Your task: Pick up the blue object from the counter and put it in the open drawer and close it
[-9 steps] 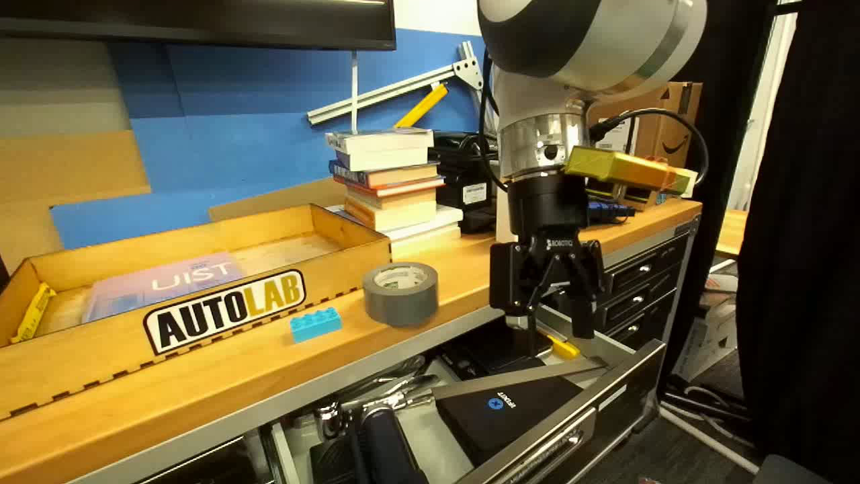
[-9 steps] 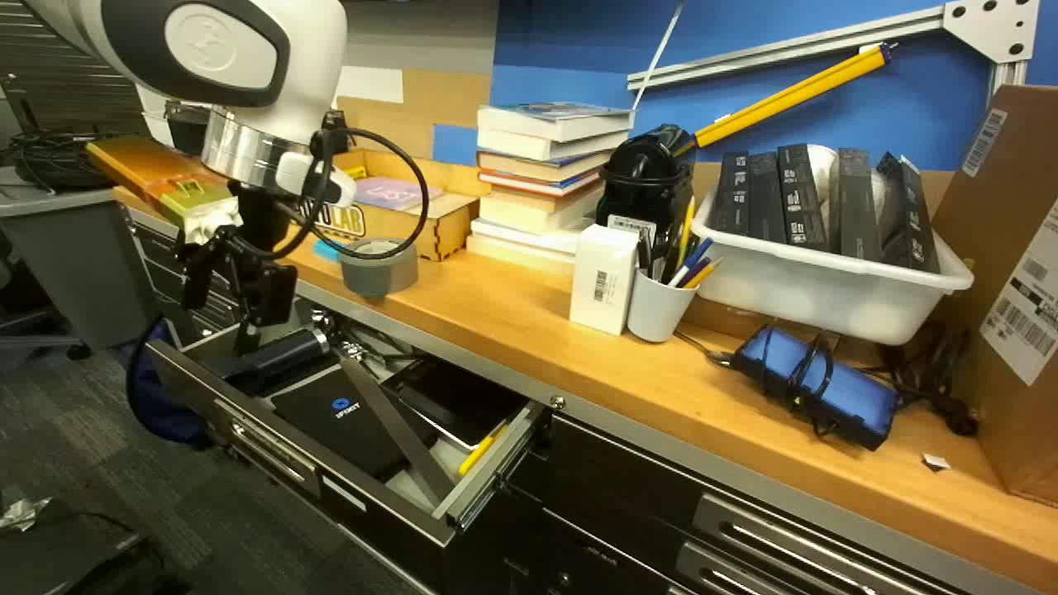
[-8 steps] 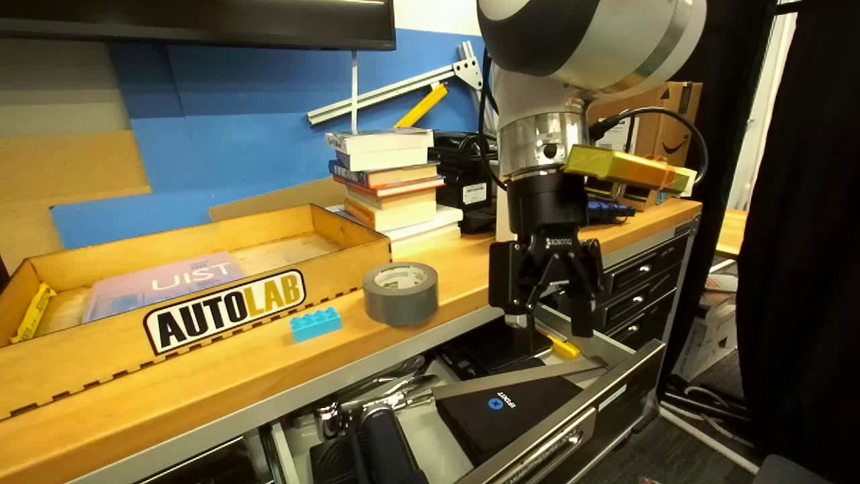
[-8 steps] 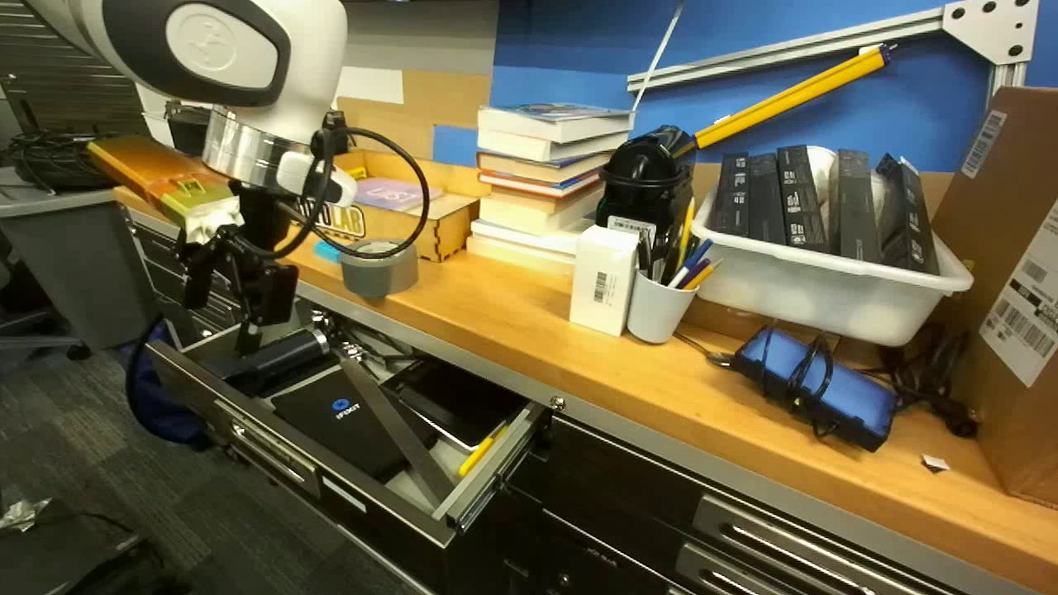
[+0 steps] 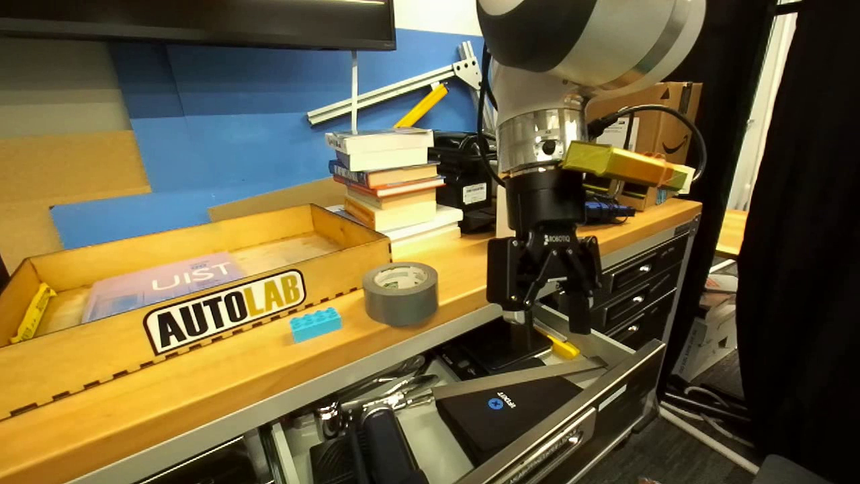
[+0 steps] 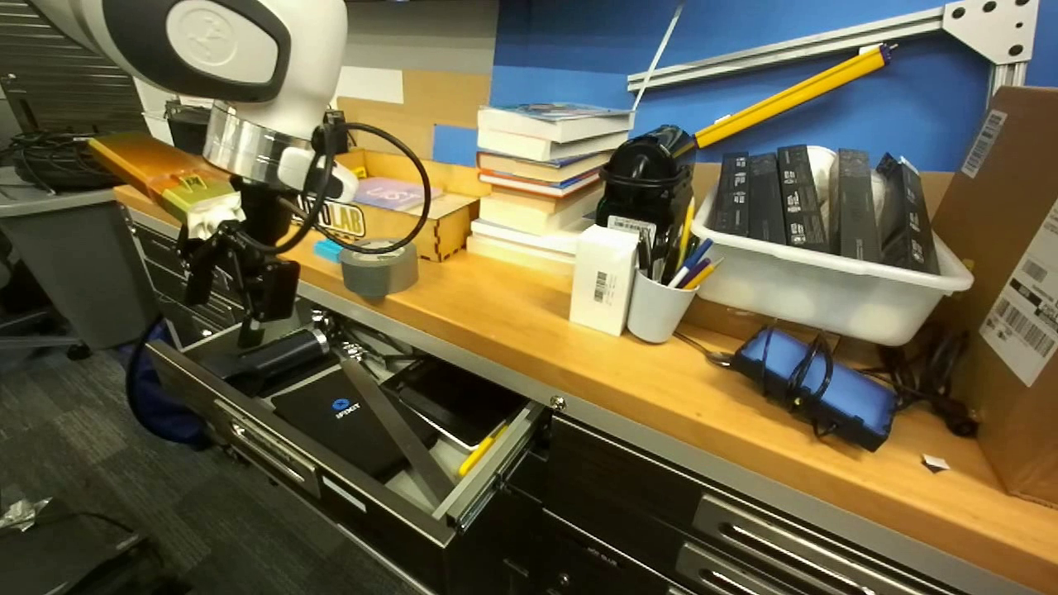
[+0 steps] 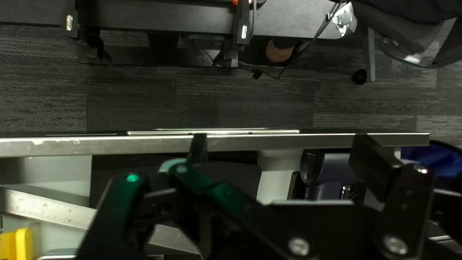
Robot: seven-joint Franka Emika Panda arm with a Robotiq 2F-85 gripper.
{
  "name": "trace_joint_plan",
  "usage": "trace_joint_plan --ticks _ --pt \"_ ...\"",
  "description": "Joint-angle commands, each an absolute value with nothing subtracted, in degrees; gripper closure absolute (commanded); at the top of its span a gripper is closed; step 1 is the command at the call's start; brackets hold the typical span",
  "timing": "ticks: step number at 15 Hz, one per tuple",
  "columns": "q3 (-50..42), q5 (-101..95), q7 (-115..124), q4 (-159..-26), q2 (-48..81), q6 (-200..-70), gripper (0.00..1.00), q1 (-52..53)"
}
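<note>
The blue object (image 6: 327, 250), a small light-blue studded block (image 5: 316, 325), lies on the wooden counter (image 5: 463, 272) in front of the AUTOLAB box, left of the tape roll. In an exterior view it shows partly behind the tape roll. It is out of the wrist view. The drawer is pulled open, with its front rim showing in both exterior views (image 5: 605, 398) (image 6: 273, 413) and across the wrist view (image 7: 108, 145). My gripper (image 5: 549, 327) hangs above the open drawer, pointing down, apart from the block. In the wrist view the gripper (image 7: 281, 144) is open and empty, fingers wide apart.
A grey tape roll (image 5: 401, 296) stands beside the block, near the counter's front edge. The AUTOLAB box (image 5: 228, 306) and a book stack (image 5: 396, 195) stand behind. The drawer holds a black iFixit case (image 6: 347, 417), a steel ruler (image 6: 397, 426) and a yellow tool (image 6: 482, 450).
My gripper has hardly moved. The block, tape roll and drawer have not moved.
</note>
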State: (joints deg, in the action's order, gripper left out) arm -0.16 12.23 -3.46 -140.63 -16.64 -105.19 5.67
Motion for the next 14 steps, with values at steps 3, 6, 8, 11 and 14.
trace_joint_plan --ticks 3,6,8,11,14 --pt "0.6 12.4 -3.6 -140.5 -16.6 -105.0 0.00 4.9" --pt "0.6 12.4 -3.6 -140.5 -16.6 -105.0 0.00 4.9" --pt "0.6 12.4 -3.6 -140.5 -16.6 -105.0 0.00 4.9" --pt "0.6 12.4 -3.6 -140.5 -16.6 -105.0 0.00 4.9" --pt "0.8 12.9 -2.8 -139.5 -15.7 -105.5 0.00 4.9"
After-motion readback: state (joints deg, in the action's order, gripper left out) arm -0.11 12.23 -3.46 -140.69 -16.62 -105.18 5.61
